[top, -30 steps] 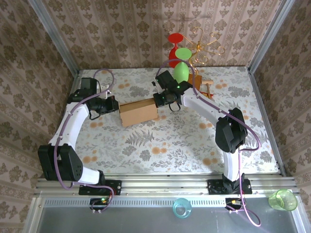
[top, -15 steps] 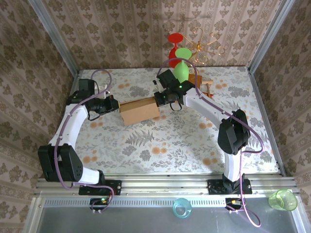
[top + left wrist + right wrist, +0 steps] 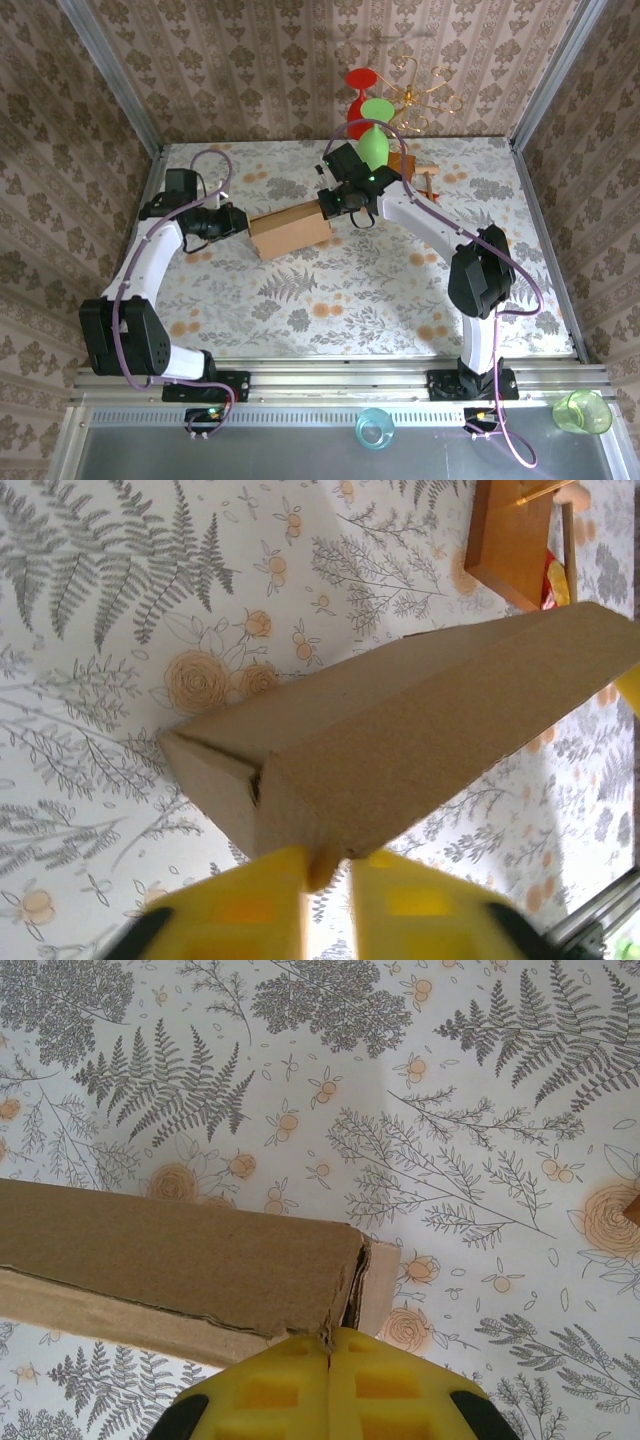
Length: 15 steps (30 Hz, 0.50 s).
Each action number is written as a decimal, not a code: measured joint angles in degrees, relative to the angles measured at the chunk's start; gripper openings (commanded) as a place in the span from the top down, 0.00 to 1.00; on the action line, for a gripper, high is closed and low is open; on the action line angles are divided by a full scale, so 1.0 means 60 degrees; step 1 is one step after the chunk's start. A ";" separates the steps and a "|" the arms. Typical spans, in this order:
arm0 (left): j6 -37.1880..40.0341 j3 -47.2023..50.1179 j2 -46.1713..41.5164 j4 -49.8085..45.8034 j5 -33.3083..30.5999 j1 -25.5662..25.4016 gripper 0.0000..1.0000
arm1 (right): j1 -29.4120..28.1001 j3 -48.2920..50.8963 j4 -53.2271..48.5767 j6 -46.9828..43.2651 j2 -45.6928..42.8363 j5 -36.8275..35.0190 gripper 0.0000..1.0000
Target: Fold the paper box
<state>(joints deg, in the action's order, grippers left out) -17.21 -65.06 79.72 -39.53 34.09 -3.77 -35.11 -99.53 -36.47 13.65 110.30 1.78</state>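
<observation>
The left gripper (image 3: 328,878) sits at the left end of the paper box (image 3: 290,228). Its yellow fingers (image 3: 250,905) stand a narrow gap apart with the box's lower corner between them, and it cannot be told whether they press on the cardboard. From there the box runs away, long and brown and open along its top. Seen from above, its long axis lies left to right across the middle of the flower-patterned table (image 3: 330,290), with the right end swung slightly toward the far wall. The right gripper (image 3: 328,1345) meets that right end. It is clenched, pads together, with the frayed edge of the box's end wall caught in the seam between them. Past the box's far end lies an orange-brown box (image 3: 510,540), apart from it.
</observation>
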 measured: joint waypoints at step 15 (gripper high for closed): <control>0.0047 0.0554 -0.0583 0.0098 -0.1279 -0.0787 0.65 | 0.0000 0.0000 0.0004 0.0033 0.0000 0.0033 1.00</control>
<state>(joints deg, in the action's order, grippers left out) -16.93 -61.73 76.23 -38.94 26.41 -8.49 -35.11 -99.53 -36.45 13.85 110.30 1.98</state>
